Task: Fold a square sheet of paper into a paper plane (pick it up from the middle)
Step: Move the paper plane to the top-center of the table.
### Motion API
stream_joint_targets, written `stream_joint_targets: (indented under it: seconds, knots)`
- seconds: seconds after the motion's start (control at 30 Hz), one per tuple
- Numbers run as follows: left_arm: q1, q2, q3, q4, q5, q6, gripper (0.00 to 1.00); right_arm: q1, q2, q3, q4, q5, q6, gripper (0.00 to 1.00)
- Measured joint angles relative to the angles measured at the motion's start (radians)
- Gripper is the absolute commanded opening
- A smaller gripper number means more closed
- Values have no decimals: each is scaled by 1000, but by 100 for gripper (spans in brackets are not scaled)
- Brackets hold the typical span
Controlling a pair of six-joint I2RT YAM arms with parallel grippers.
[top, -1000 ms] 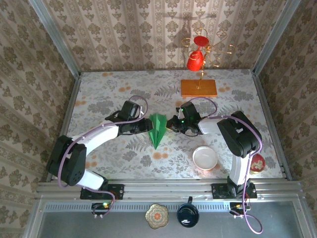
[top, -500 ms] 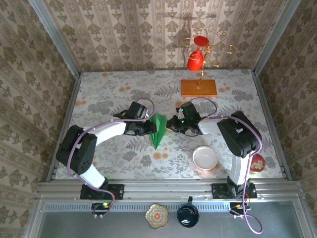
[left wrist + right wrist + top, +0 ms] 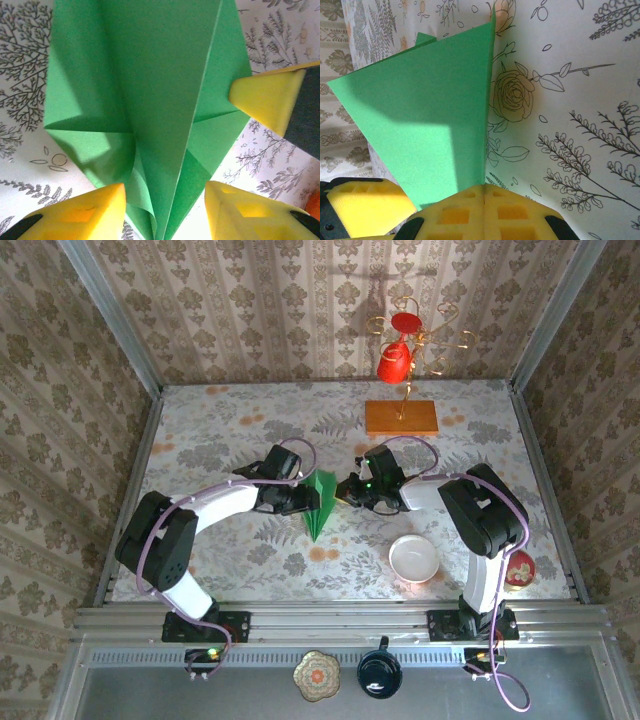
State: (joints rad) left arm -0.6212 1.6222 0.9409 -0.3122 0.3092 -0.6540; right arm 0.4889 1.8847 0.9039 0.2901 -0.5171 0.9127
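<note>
The square sheet of paper is folded into a bright green pointed paper plane [image 3: 318, 502] on the flowered table, nose toward the near edge. My left gripper [image 3: 306, 498] is at its left side. In the left wrist view the plane [image 3: 165, 90] runs up from between my left gripper's [image 3: 165, 192] yellow fingers [image 3: 95, 212], which stand open, with a gap on each side of the centre folds. My right gripper [image 3: 346, 490] is at the plane's right side. In the right wrist view that gripper [image 3: 485, 187] is shut on the edge of a raised green flap [image 3: 430, 115].
An orange wooden slab [image 3: 401, 417] at the back holds a gold stand with a red cup [image 3: 394, 362]. A white bowl [image 3: 413, 559] sits near the front right, beside a red cup [image 3: 520, 568]. The right gripper's yellow fingertip [image 3: 265, 100] rests on the plane's right side.
My left gripper has slid right, up against the plane, and its jaws have opened wider. The right gripper has stayed shut on the flap.
</note>
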Motion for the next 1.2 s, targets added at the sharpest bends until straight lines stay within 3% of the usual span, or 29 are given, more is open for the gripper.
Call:
stream_joint_targets:
  seconds: [0.73, 1.2]
  knots:
    - [-86, -3, -3, -2, -2, -52, 48, 0, 0, 0, -1, 0, 0, 3]
    - [-98, 46, 19, -23, -62, -50, 49, 0, 0, 0, -1, 0, 0, 3]
